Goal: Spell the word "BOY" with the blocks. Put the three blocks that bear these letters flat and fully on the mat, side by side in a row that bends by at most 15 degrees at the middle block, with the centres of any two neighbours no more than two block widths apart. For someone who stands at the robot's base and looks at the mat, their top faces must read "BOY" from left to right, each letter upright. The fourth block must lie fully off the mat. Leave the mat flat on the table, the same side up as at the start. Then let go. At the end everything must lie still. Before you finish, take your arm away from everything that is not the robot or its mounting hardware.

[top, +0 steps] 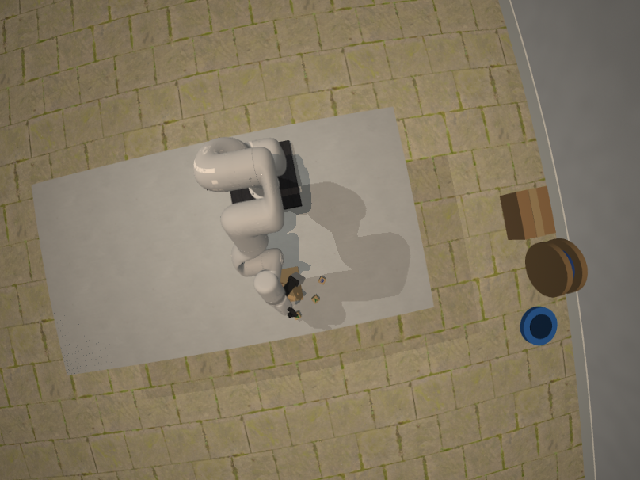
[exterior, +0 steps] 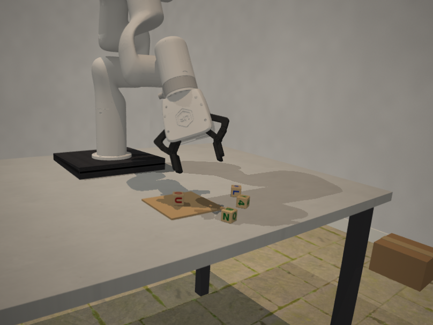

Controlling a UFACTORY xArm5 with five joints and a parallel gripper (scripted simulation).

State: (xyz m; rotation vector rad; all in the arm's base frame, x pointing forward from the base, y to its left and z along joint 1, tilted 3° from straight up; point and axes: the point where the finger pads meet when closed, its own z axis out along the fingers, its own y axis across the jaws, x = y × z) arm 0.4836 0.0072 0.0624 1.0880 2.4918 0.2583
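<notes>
Top view: the gripper (top: 292,298) was seen above the near edge of the mat (top: 287,273), mostly hidden under the arm; two blocks (top: 321,279) (top: 315,298) were noted on the table just beside the mat.

Exterior view: the gripper (exterior: 198,162) was held well above the table (exterior: 69,223), fingers (exterior: 176,162) spread wide, nothing between them. One block (exterior: 178,198) was recorded on the mat (exterior: 174,211); three blocks (exterior: 236,190) (exterior: 242,201) (exterior: 229,215) were clustered off it, close together.

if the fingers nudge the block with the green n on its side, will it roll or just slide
Probably slide: the block is a cube resting flat on the table, so nothing invites rolling. It looks like small painted wood, likely light and stiff. A high push might tip it onto another face.
</notes>
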